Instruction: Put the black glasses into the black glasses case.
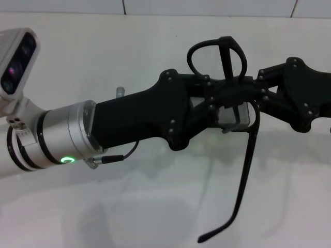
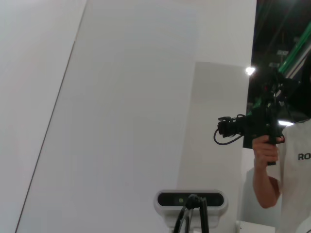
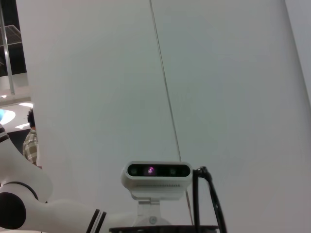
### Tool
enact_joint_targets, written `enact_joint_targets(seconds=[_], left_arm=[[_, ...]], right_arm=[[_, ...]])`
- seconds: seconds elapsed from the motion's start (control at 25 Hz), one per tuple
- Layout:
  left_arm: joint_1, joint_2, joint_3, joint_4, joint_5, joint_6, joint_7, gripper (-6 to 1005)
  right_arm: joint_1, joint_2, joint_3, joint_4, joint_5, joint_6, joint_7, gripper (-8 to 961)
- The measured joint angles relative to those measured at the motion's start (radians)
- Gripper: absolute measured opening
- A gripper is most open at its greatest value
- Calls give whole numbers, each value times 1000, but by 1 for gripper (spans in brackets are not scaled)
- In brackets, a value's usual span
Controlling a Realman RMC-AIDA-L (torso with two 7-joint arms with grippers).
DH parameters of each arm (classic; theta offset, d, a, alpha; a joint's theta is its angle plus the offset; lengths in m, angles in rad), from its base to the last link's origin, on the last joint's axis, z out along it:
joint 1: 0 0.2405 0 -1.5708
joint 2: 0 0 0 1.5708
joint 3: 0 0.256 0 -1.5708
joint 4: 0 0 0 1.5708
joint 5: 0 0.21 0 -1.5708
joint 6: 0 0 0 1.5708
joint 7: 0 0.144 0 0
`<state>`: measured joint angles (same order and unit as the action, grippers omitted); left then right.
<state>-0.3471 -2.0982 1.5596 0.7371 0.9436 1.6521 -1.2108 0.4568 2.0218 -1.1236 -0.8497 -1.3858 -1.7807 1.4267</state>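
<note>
One pair of thin black-framed glasses (image 1: pixel 227 93), two bulky black grippers and one white tabletop (image 1: pixel 155 206) are seen in the head view; no case is seen in any of the three views. The left gripper (image 1: pixel 220 98), mounted on a silver wrist cuff carrying a lit green ring, reaches in from the left of the frame to the centre, and the right gripper (image 1: pixel 258 95) comes in from the right edge at the same height, so that the two meet at the glasses in the upper middle of the frame. The glasses are held up above the tabletop, between the two grippers. Their front is turned upward: one rounded lens rim is seen as a dark loop above the grippers, and a second rim is seen as a loop below them. One long slender temple arm hangs down toward the lower centre of the frame and ends in a curved tip, clear of the surface. The fingers of both grippers are clamped on the frame. In the left wrist view a white wall, one grey camera bar and a person at the right edge holding a black camera are shown; in the right wrist view, a white wall and one white camera unit.
</note>
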Motion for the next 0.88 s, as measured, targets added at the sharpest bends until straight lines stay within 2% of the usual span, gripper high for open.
enact_joint_targets(seconds=[0.6,0.88], left_arm=[[0,2,2,-7,-9,18,1,111],[1,6,-1,-7,-9,56,3,111]], right_arm=[[-1,1,11,20,3,3,-20,56],[-2,-3,68,93,34,7,-78,55]])
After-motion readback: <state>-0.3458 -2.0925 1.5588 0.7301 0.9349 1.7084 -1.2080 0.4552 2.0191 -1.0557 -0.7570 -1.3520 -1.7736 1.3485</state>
